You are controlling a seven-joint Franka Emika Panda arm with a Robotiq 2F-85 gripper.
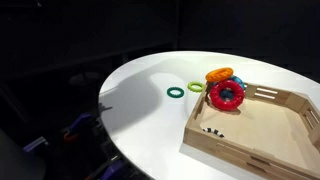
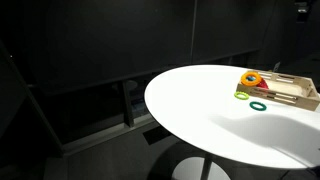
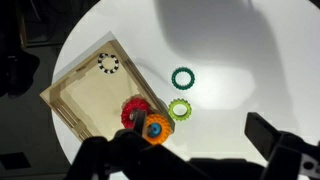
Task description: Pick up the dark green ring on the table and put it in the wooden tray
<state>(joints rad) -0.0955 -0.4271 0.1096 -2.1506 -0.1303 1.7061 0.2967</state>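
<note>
The dark green ring (image 1: 176, 92) lies flat on the round white table (image 1: 140, 100), apart from the other rings; it also shows in an exterior view (image 2: 259, 105) and in the wrist view (image 3: 183, 78). The wooden tray (image 1: 262, 128) stands on the table beside the rings, with a black-and-white striped ring (image 3: 108, 63) inside it. In the wrist view the tray (image 3: 85, 95) is at the left. My gripper (image 3: 196, 128) is open and empty, high above the table, with the dark green ring beyond its fingertips. The gripper does not show clearly in the exterior views.
A yellow-green ring (image 3: 180, 110) lies next to the dark green one. A thick red ring (image 3: 132, 114) and an orange ring with a blue centre (image 3: 156, 128) sit at the tray's corner. The table edge curves round, with dark floor beyond.
</note>
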